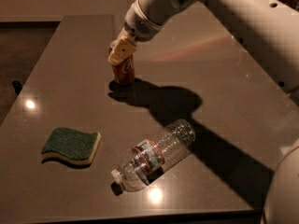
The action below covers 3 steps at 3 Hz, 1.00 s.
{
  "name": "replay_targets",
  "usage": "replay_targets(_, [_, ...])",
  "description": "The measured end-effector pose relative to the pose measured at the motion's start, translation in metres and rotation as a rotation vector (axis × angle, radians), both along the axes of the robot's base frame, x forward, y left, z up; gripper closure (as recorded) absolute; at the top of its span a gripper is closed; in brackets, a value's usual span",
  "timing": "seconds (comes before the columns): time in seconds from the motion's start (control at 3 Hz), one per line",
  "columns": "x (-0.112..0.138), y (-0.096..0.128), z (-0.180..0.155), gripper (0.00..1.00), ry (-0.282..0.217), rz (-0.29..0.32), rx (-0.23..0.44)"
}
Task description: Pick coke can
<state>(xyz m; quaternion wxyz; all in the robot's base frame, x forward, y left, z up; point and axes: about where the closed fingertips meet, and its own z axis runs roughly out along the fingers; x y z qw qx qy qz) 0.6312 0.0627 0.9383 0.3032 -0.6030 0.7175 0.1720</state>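
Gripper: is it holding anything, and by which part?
Cannot be told. The gripper sits at the top of the upright coke can, hiding its rim. The can stands on the table, so no hold is confirmed.
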Motion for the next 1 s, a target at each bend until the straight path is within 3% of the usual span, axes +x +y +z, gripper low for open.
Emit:
replay_targets(0.33, [-0.014,0.000,0.027,0.87,-0.017,0.022,0.015])
replay_targets(0.67, [-0.039,0.003,0.082,1.00,-0.054,0.078,0.019])
replay_targets(1.0, [-0.040,0.003,0.084,1.00,-0.054,0.082,0.017])
